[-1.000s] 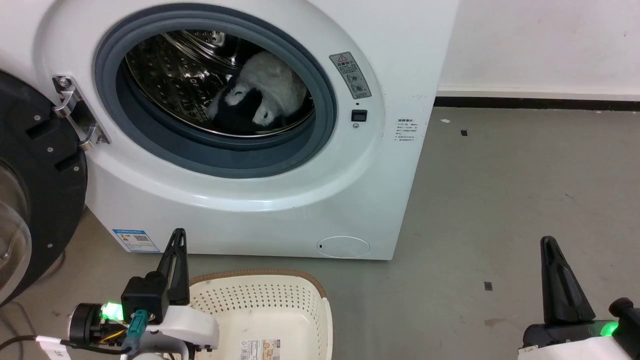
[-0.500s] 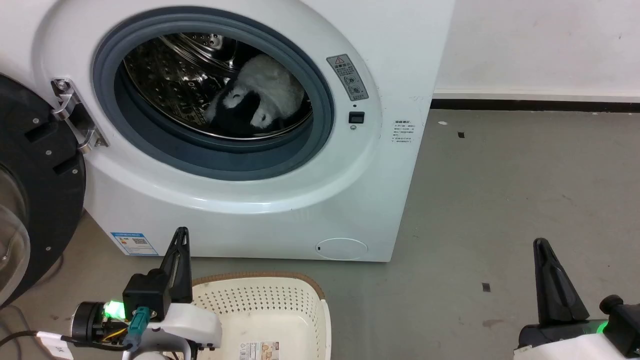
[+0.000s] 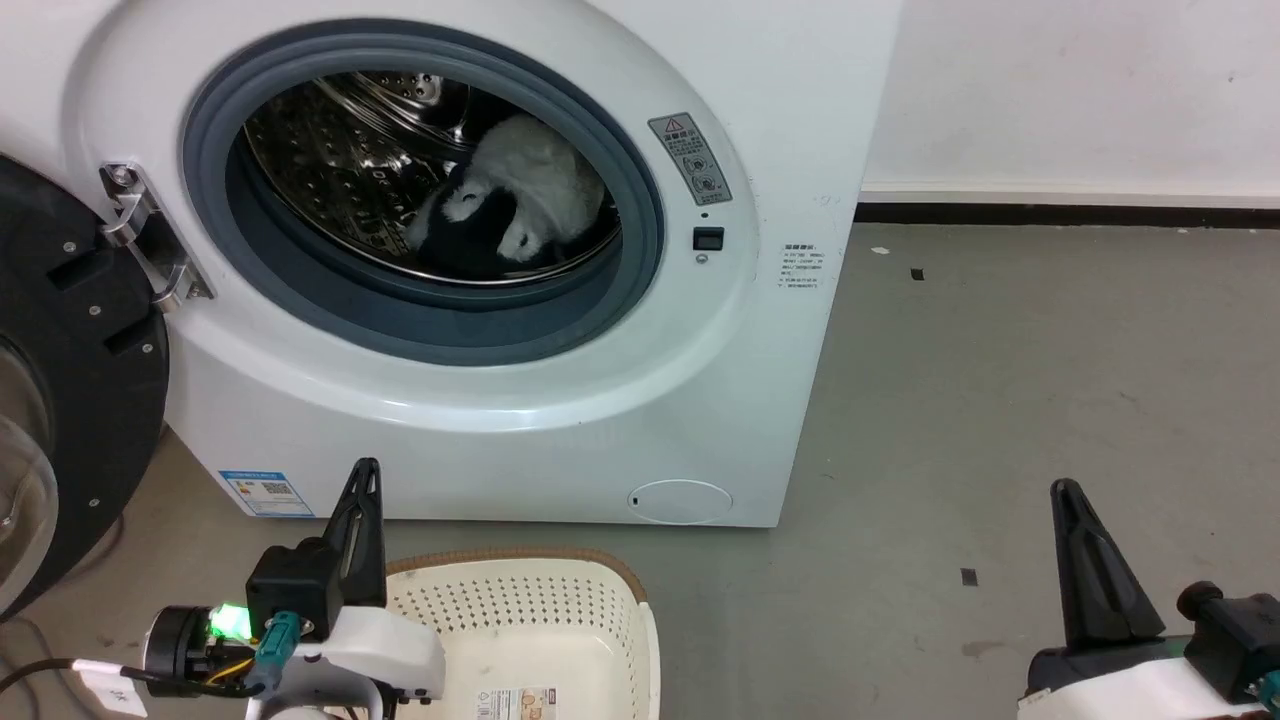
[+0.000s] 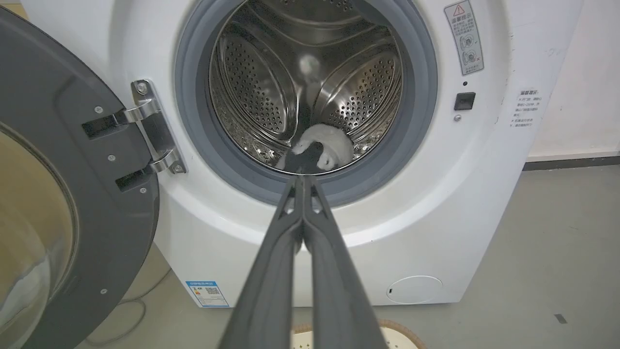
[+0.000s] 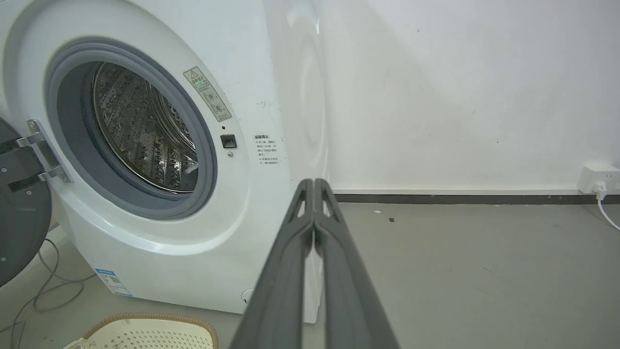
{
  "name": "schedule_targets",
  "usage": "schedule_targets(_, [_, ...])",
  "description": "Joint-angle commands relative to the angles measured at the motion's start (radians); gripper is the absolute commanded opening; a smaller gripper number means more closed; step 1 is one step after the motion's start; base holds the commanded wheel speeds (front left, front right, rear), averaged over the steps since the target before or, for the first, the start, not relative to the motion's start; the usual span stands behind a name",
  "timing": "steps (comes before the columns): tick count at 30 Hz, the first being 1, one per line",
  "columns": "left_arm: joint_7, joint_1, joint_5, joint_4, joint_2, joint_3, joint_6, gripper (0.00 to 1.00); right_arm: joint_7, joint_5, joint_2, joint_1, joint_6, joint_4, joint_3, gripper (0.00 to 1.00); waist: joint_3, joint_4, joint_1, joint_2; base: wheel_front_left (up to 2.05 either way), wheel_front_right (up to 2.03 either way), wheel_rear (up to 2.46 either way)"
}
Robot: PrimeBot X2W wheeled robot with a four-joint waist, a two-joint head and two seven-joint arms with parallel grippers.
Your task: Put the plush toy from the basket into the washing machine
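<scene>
1. Head view: one washing machine (image 3: 600,400) stands ahead of the two grippers, and its one black door (image 3: 80,400) hangs open out to the left of the left gripper (image 3: 363,464). One plush toy (image 3: 520,190) lies inside the steel drum (image 3: 330,160), ahead of that gripper and well apart from it. One basket (image 3: 520,555) sits on the floor (image 3: 1000,400) just to the right of the left gripper, with one paper label (image 3: 520,702) on its bottom. The right gripper (image 3: 1063,486) hangs over the floor, well to the right of the basket. Each gripper shows as a single dark spike.
2. Left wrist view: the two fingers are pressed together to the tips and hold nothing. The toy lies at the drum's bottom, just beyond the tips in the picture. The door is to their left, and the basket's rim is beneath them.
3. Right wrist view: the two fingers meet tip to tip and grip nothing. The washer is to their left. One wall socket (image 5: 598,175) is far to their right, and the basket's rim is low on their left.
</scene>
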Motion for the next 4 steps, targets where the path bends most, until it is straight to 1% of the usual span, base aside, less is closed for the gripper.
schedule_targets(1, [0.007, 0.015, 0.007, -0.009, -0.004, 0.005, -0.007, 0.00, 0.005, -0.006, 0.000, -0.017, 0.000, 0.005, 0.003, 0.00, -0.001, -0.001, -0.0001, -0.0001, 0.00, 0.00, 0.00])
schedule_targets(4, [0.013, 0.016, 0.008, -0.013, -0.006, 0.006, -0.009, 0.00, 0.011, -0.012, 0.000, -0.020, 0.000, 0.008, 0.004, 0.00, -0.002, -0.002, -0.0001, -0.0001, 0.00, 0.00, 0.00])
